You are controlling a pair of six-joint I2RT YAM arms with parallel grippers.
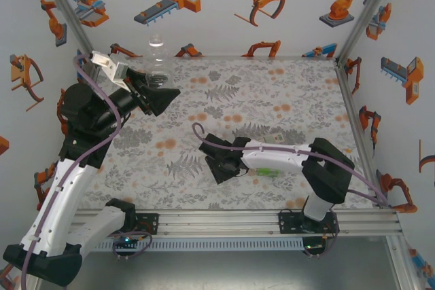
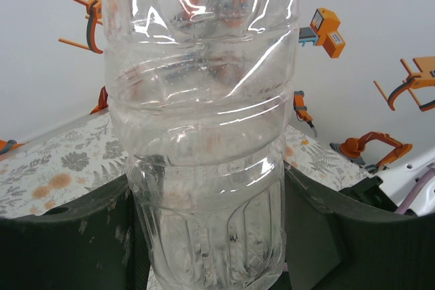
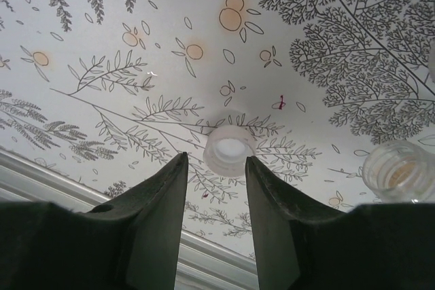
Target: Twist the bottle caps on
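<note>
Clear bottle upright in a grip; caps loose on the tabletop.

The clear bottle [image 1: 158,56] stands upright at the upper left of the overhead frame. It is uncapped, ridged and dented at the waist, and pinched between the fingers of the left claw [image 2: 207,236]. A white cap [image 3: 230,149] lies flat, hollow side up, at lower centre of the right wrist frame, just past the spread tips of the right claw [image 3: 215,161]. A ribbed translucent cap [image 3: 397,171] sits at the right edge. A green-tinted bottle [image 1: 270,172], mostly hidden, shows lower right of centre.

PLACE: robot lab cell | walls [image 1: 217,32] printed with orange robot arms; aluminium frame [image 1: 231,219]; leaf-patterned table [image 1: 285,100]
</note>
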